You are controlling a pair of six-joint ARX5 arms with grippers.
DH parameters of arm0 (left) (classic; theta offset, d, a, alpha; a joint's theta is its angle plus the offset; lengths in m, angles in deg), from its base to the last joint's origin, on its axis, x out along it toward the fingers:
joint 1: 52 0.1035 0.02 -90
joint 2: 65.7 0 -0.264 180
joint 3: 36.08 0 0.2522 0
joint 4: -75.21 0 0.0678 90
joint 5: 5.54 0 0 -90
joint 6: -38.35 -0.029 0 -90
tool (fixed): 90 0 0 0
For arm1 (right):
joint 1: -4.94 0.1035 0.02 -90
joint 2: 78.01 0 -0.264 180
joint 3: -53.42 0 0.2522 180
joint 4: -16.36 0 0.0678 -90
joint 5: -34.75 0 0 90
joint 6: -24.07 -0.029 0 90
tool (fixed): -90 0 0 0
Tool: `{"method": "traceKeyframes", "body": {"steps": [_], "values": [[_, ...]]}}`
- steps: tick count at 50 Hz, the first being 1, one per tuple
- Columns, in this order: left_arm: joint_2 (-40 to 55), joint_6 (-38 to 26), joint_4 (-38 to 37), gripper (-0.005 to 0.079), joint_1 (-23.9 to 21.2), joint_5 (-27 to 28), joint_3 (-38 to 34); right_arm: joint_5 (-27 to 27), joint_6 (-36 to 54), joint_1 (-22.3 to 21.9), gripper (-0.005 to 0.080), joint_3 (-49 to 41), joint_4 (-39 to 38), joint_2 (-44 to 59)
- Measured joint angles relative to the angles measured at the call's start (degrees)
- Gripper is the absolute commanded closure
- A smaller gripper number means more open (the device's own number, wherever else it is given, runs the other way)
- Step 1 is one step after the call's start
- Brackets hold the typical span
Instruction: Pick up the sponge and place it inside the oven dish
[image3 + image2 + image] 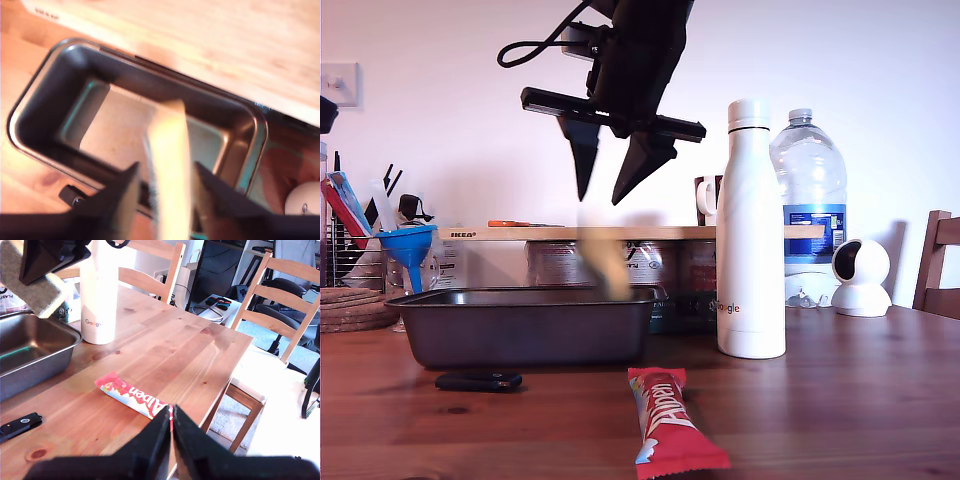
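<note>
Exterior view: my second gripper point(613, 172) is hanging above the oven dish point(525, 325) with fingers spread, and the blurred sponge point(602, 252) is falling between them and the dish. My first gripper point(171, 426) is pressing its fingers together.

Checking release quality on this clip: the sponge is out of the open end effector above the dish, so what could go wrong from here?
1. The sponge is a tilted blur in mid-air below my second end effector, near the oven dish end at the exterior view's right. It may clip the rim and bounce out.
2. The white bottle stands close to that end. A careless retreat could knock it.
</note>
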Motion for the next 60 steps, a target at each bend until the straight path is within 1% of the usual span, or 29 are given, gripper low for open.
{"method": "traceKeyframes", "body": {"steps": [11, 14, 16, 17, 20, 21, 24, 29, 36, 43, 45, 50, 51, 52, 53, 56, 60], "values": [[0.00, 0.00, 0.00, 0.0766, 0.00, 0.00, 0.00, 0.79, 0.02, 0.00, 0.0315, 0.00, -0.52, 0.00], [0.00, 0.00, 0.00, 0.0766, 0.00, 0.00, 0.00, 0.74, 0.02, 0.00, 0.0336, 0.00, -0.55, 0.00], [0.02, 0.00, 0.00, 0.0766, 0.00, 0.00, 0.00, 0.72, 0.02, 0.00, 0.0367, 0.00, -0.55, 0.00], [0.00, 0.00, 0.00, 0.0766, 0.00, 0.00, 0.00, 0.68, 0.02, 0.00, 0.0387, 0.00, -0.52, 0.00], [0.02, 0.00, 0.00, 0.0766, 0.00, 0.00, 0.00, 0.55, 0.02, 0.00, 0.0501, 0.00, -0.22, 0.00], [0.00, 0.00, 0.00, 0.0766, 0.00, 0.00, 0.00, 0.46, 0.02, 0.00, 0.0580, 0.00, 0.00, 0.00], [0.00, 0.00, 0.00, 0.0766, 0.00, 0.00, 0.00, -0.68, 0.00, 0.00, 0.0759, 0.00, 1.44, 0.00], [0.00, 0.00, 0.00, 0.0766, 0.00, 0.00, 0.00, -2.12, -0.02, 0.00, 0.0747, 0.00, 4.02, 0.00], [0.00, 0.00, 0.02, 0.0766, 0.00, -0.15, 0.00, -2.67, -0.22, 0.00, 0.0747, 0.00, 2.51, 0.00], [0.00, 0.00, 0.20, 0.0766, 0.00, -3.06, 0.00, -3.19, -0.22, 0.04, 0.0747, 0.00, 2.93, 0.00], [0.00, 0.02, 0.20, 0.0766, 0.00, -4.33, 0.00, -1.95, -0.17, 0.11, 0.0747, 0.00, 3.76, 0.00], [0.00, 0.00, 0.20, 0.0766, 0.00, -8.37, 0.00, 4.24, 1.46, 0.87, 0.0747, 0.00, 6.67, -0.02], [0.00, 0.00, 0.20, 0.0766, 0.00, -8.57, 0.00, 5.03, 1.49, 1.09, 0.0747, 0.00, 7.02, -0.09], [0.00, 0.02, 0.20, 0.0766, 0.00, -10.23, 0.00, 6.01, 1.92, 1.27, 0.0747, 0.00, 7.32, -0.13], [0.00, 0.00, 0.20, 0.0766, 0.00, -10.75, 0.00, 6.73, 2.25, 1.53, 0.0747, 0.00, 7.58, -0.20], [0.00, 0.00, 0.22, 0.0766, 0.00, -14.43, 0.00, 8.24, 2.80, 2.36, 0.0747, 0.00, 7.89, -0.81], [0.02, 0.02, 0.48, 0.0766, 0.07, -19.04, 0.00, 8.48, 2.99, 3.69, 0.0747, -0.02, 8.00, -2.38]]}}
